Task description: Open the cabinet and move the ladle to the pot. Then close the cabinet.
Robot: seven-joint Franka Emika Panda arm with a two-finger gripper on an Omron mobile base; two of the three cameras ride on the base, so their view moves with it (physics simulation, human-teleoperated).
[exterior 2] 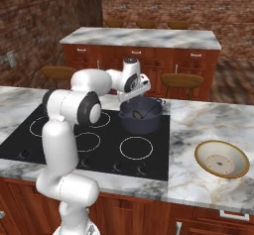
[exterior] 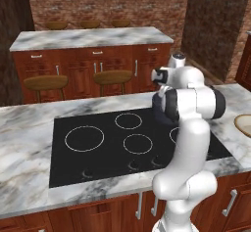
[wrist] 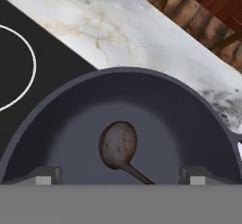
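The dark blue-grey pot (exterior 2: 141,123) stands on the back right ring of the cooktop; in the left base view the pot (exterior: 158,109) is mostly behind my arm. The ladle (wrist: 118,145) lies inside the pot (wrist: 156,105), bowl down on the bottom, its handle running toward the hand. From the right base view the ladle (exterior 2: 139,115) looks small and brown. My gripper (wrist: 120,176) hangs just above the pot's opening, open, with nothing between its fingers; it also shows as the gripper (exterior 2: 130,99) over the pot's rim. Wooden cabinets are in view below the counter.
The black cooktop (exterior: 98,148) is set into a marble counter (exterior 2: 191,125). A shallow beige bowl (exterior 2: 222,159) sits on the counter to the right of the pot. Behind stand several stools (exterior: 46,82) and an island (exterior: 93,40) with drawers.
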